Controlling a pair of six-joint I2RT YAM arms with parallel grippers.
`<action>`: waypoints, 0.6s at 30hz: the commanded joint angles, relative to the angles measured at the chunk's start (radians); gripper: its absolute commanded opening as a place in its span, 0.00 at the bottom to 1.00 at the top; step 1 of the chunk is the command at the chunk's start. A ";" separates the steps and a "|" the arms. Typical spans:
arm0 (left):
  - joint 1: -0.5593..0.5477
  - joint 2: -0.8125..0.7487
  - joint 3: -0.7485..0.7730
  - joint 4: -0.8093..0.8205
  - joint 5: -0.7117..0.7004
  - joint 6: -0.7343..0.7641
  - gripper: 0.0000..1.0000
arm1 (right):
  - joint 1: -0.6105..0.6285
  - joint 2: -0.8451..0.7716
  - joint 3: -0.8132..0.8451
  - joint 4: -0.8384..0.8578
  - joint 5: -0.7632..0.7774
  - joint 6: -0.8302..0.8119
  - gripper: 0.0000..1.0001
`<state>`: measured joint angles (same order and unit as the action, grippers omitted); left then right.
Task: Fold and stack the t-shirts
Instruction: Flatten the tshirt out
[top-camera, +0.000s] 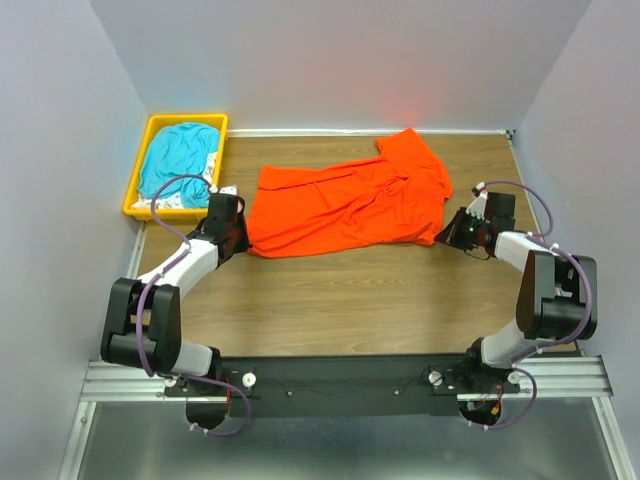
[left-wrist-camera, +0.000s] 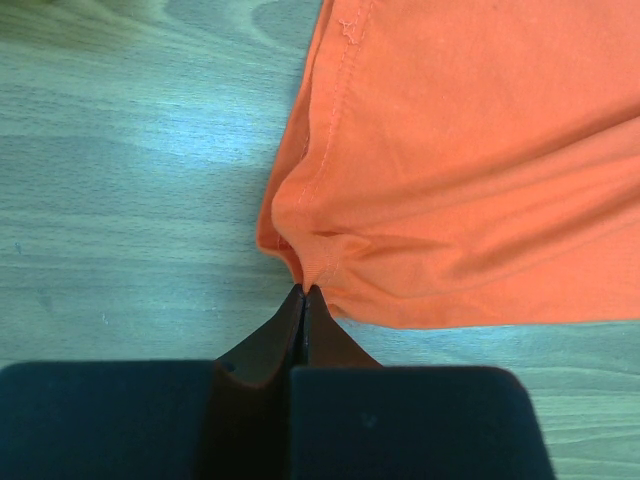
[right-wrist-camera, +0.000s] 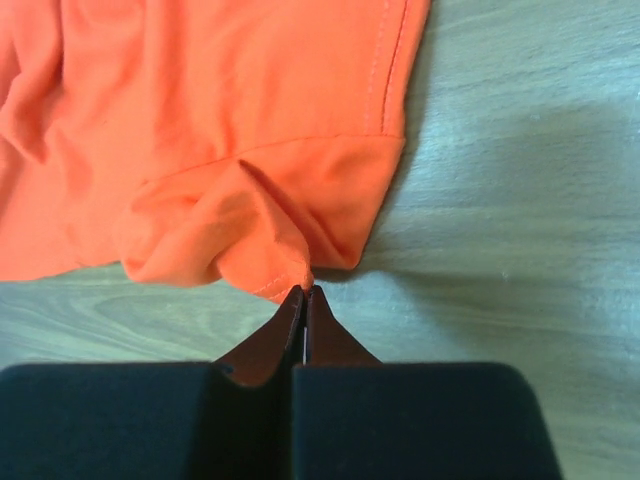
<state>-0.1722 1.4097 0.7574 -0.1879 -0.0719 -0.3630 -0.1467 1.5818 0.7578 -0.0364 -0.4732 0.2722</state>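
An orange-red t-shirt (top-camera: 350, 205) lies spread and rumpled across the wooden table, its length running left to right. My left gripper (top-camera: 241, 238) sits at the shirt's near-left corner. In the left wrist view its jaws (left-wrist-camera: 303, 290) are shut, pinching a small fold of the orange t-shirt (left-wrist-camera: 460, 160). My right gripper (top-camera: 450, 232) is at the near-right end. In the right wrist view it (right-wrist-camera: 305, 290) is shut on the hemmed edge of the bunched orange cloth (right-wrist-camera: 230, 120). A teal-blue t-shirt (top-camera: 180, 158) lies crumpled on white fabric (top-camera: 187, 201) in the bin.
A yellow plastic bin (top-camera: 186, 119) stands at the far left of the table (top-camera: 340, 290). White walls close in on the left, back and right. The arm bases are on the rail at the near edge.
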 joint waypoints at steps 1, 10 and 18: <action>0.005 -0.026 0.017 0.010 0.007 0.009 0.00 | -0.008 -0.048 -0.021 -0.042 -0.011 0.016 0.03; 0.005 -0.018 0.103 -0.036 0.034 -0.019 0.00 | -0.008 -0.216 0.115 -0.348 0.040 0.136 0.01; 0.005 -0.055 0.276 -0.159 0.006 -0.019 0.00 | -0.008 -0.522 0.250 -0.730 0.097 0.167 0.01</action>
<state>-0.1722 1.4017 0.9741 -0.2794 -0.0650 -0.3710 -0.1482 1.1759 0.9497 -0.5167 -0.4229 0.4095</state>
